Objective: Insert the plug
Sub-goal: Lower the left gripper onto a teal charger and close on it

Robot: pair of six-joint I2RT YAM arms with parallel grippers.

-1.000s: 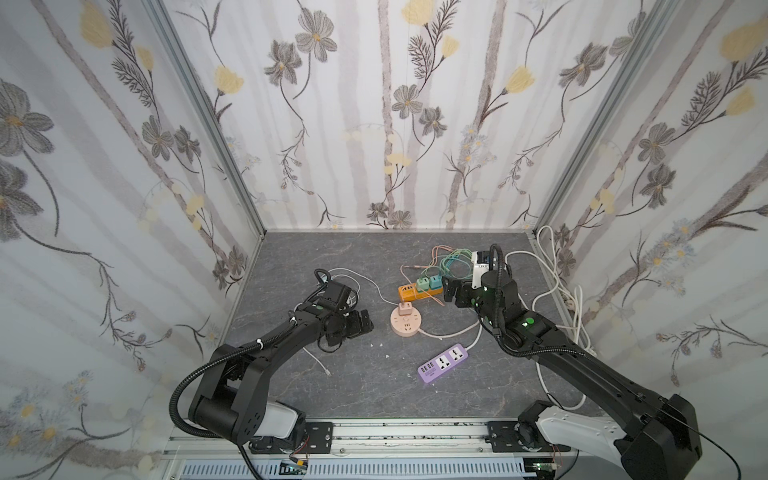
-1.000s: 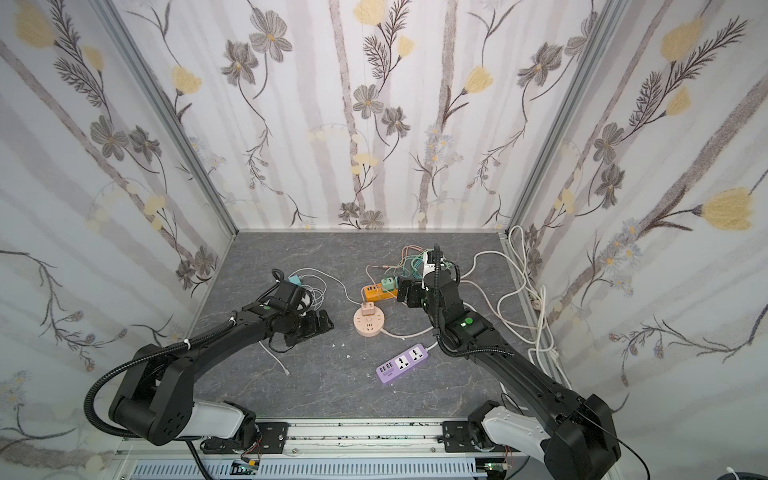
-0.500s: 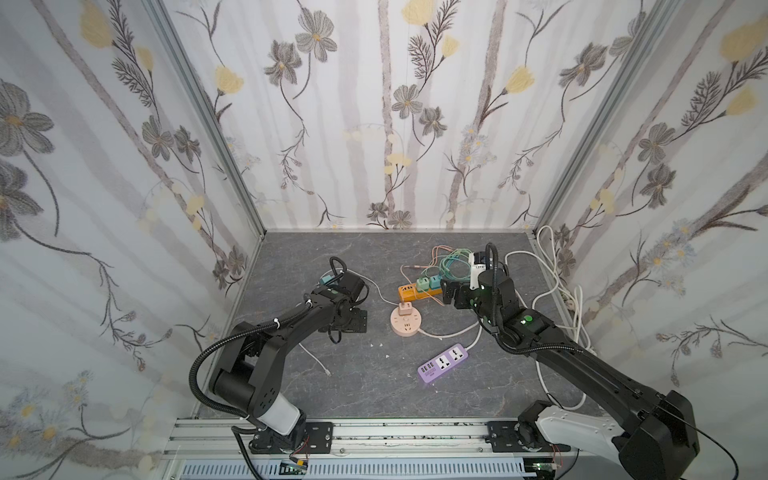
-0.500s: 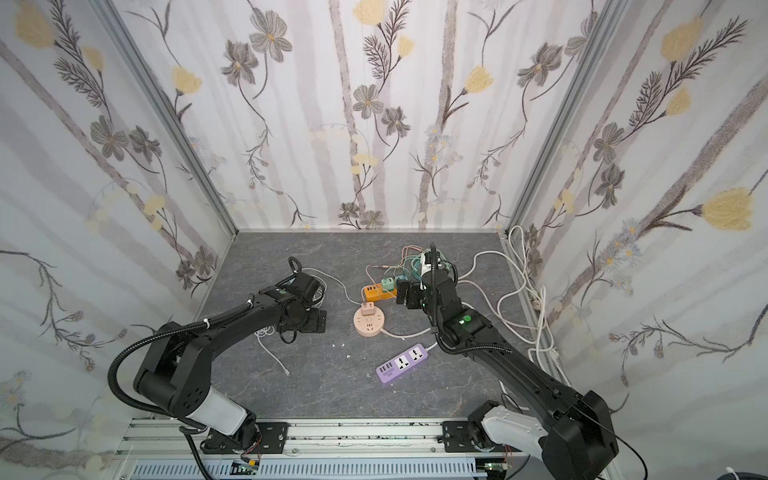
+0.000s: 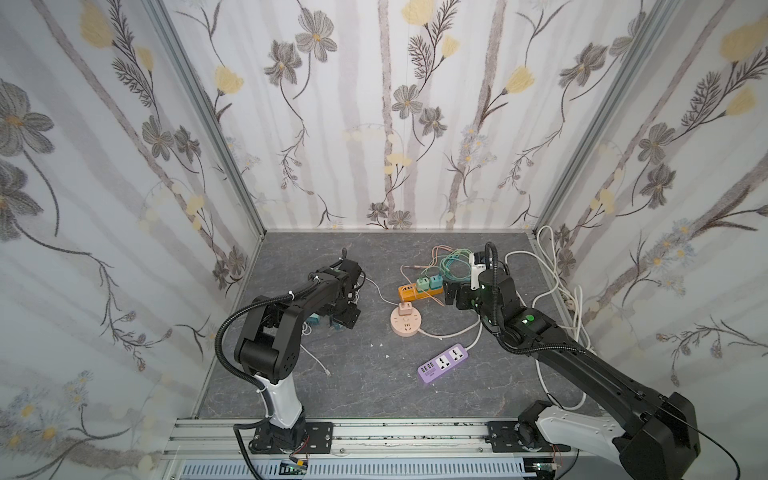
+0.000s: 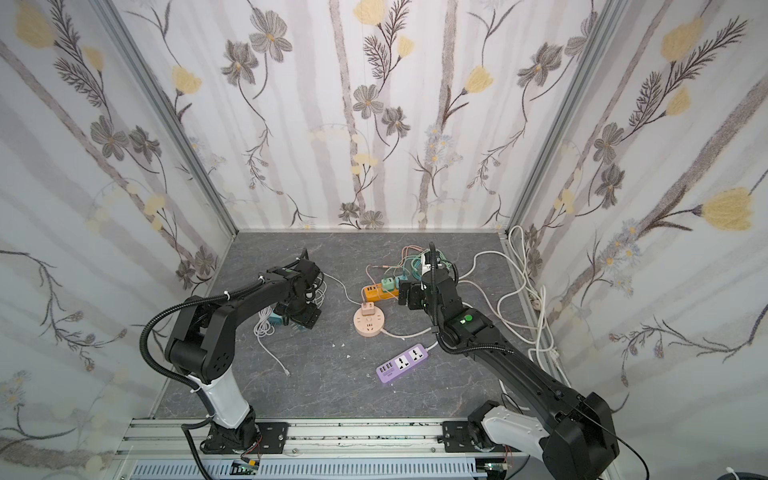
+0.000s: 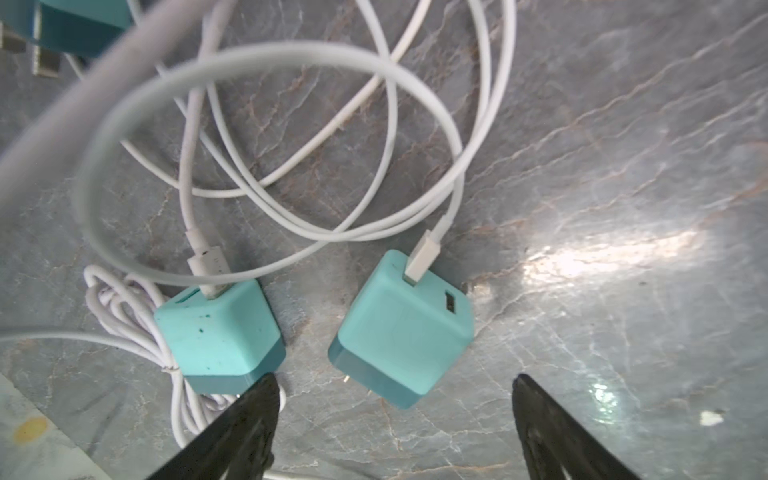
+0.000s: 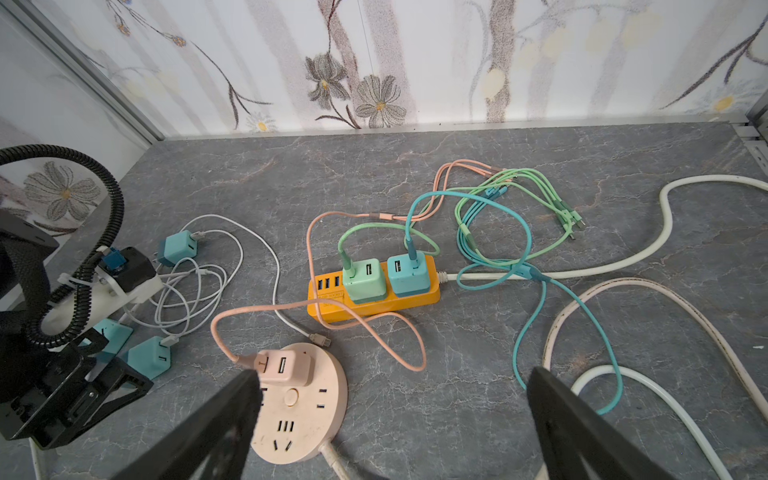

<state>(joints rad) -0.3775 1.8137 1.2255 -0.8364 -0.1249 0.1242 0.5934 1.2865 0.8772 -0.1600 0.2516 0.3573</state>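
Hovering low over the grey surface (image 7: 623, 166), your left gripper (image 7: 395, 382) is holding its jaws wide apart and gripping nothing. In the left wrist view you are looking at a teal plug (image 7: 401, 328) lying on its side, its darker pronged end reaching in between the two black tips and touching neither. Its metal prongs are pointing toward the jaws. A white cable (image 7: 424, 257) is sitting in one of its USB ports and looping away across the surface. A second teal plug (image 7: 220, 332) is lying just beside the first, outside the jaws. One tip is showing right at its dark base, and you cannot tell whether they are touching.

In both top views the left gripper (image 5: 340, 324) (image 6: 303, 322) is pointing down at these cubes, left of the round pink socket (image 5: 409, 330) and apart from it.

Your right gripper (image 8: 395, 376) is also spreading its jaws wide and holding nothing. It is hanging near the orange power strip (image 8: 374, 301), where a mint charger (image 8: 365, 280) and a blue charger (image 8: 409, 274) are standing plugged in. A pink charger (image 8: 286, 365) is sitting in the round socket, close beside one tip. A purple power strip (image 5: 444, 362) is lying nearer the front rail, well apart from both grippers.
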